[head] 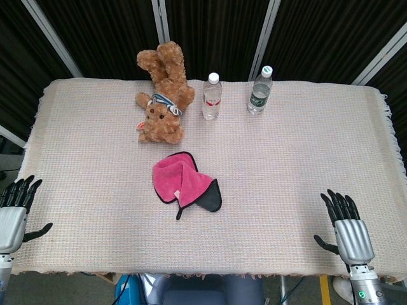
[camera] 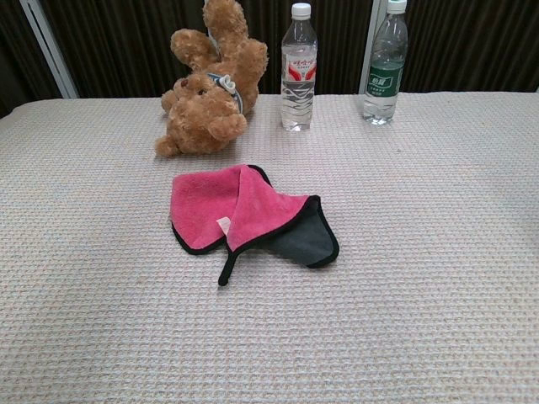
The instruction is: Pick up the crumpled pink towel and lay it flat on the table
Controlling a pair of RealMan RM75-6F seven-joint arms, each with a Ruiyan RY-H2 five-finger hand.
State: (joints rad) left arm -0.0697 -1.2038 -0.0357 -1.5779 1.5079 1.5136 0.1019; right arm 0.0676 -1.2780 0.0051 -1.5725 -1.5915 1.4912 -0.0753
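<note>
At the lower left edge of the head view the left hand (head: 14,213) hovers with fingers spread, holding nothing. Near the frame's centre the pink towel (head: 178,180) lies folded on the table (head: 286,159), its long axis running from upper left to lower right, grey underside showing at the lower right corner. At the lower right the right hand (head: 346,229) is likewise spread and empty.

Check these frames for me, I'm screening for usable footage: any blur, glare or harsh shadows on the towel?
Head view: sharp, evenly lit, the pink towel casts barely any shadow, no glare. Chest view: the towel is crisp with a thin soft shadow at its dark edge; only small highlights on the two bottles.
</note>
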